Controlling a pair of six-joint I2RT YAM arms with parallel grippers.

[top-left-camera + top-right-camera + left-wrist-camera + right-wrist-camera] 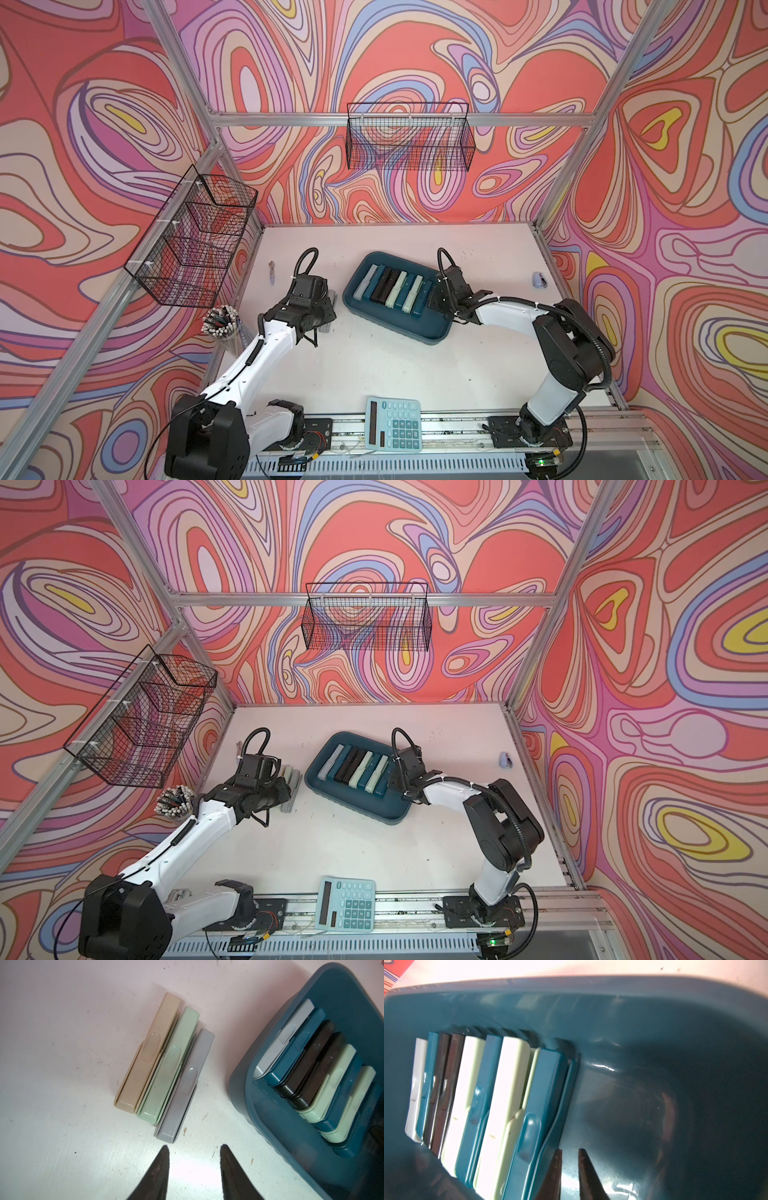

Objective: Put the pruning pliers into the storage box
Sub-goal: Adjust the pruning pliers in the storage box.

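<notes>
While eight pliers (500, 1105) lie in the box (654, 1012), three pliers (166, 1068) rest on the table (62, 1126) beside it. Our left gripper (194, 1145) hovers by these, jaws spread; our right gripper (570, 1150), in the box, has its jaws barely parted and empty.

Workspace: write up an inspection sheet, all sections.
Surface: white tabletop, scuffed and speckled.
Job's things: dark teal plastic storage box holds a row of eight bar-shaped pruning pliers; beige pliers, pale green pliers and grey pliers lie side by side on the tabletop outside it.
Clutter: teal calculator at the front edge; clear cup of pencil-like sticks; small lilac object.
Hands: left hand open, empty, near the grey pliers; right hand inside the box beside the row, jaws narrowly apart, empty.
Cables: black corrugated cables run along both arms, looping above each wrist.
Surroundings: swirl-patterned walls; two black wire baskets hung on them.
</notes>
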